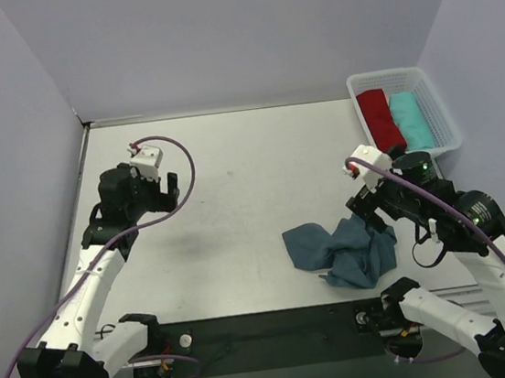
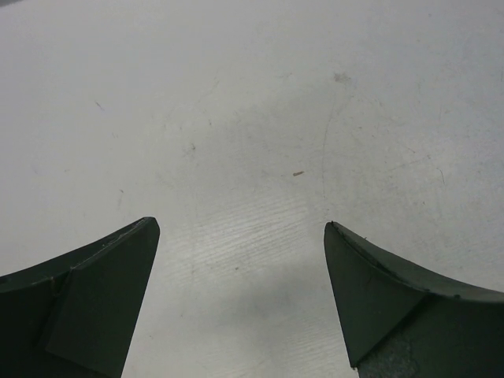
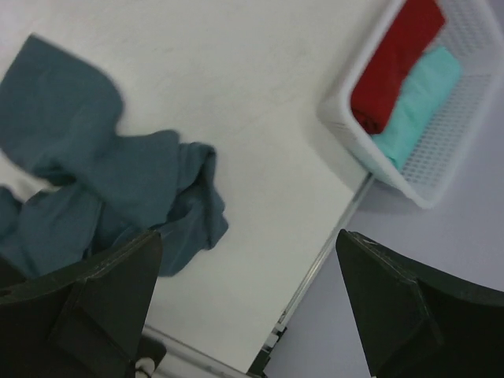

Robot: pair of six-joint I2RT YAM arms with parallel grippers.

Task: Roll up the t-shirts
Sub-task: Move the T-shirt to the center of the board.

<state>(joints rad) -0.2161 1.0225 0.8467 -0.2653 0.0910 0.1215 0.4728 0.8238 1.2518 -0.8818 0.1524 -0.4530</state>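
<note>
Both arms (image 1: 89, 283) raised, bent, fingers (image 2: 87, 307) spread

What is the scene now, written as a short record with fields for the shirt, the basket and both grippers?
t-shirt: slate-blue, crumpled, not rolled, on the table near the right arm
basket: white, at the far right corner; holds a red rolled cloth and a teal rolled cloth
left gripper: open, empty, over bare table
right gripper: open, empty, beside the t-shirt
</note>
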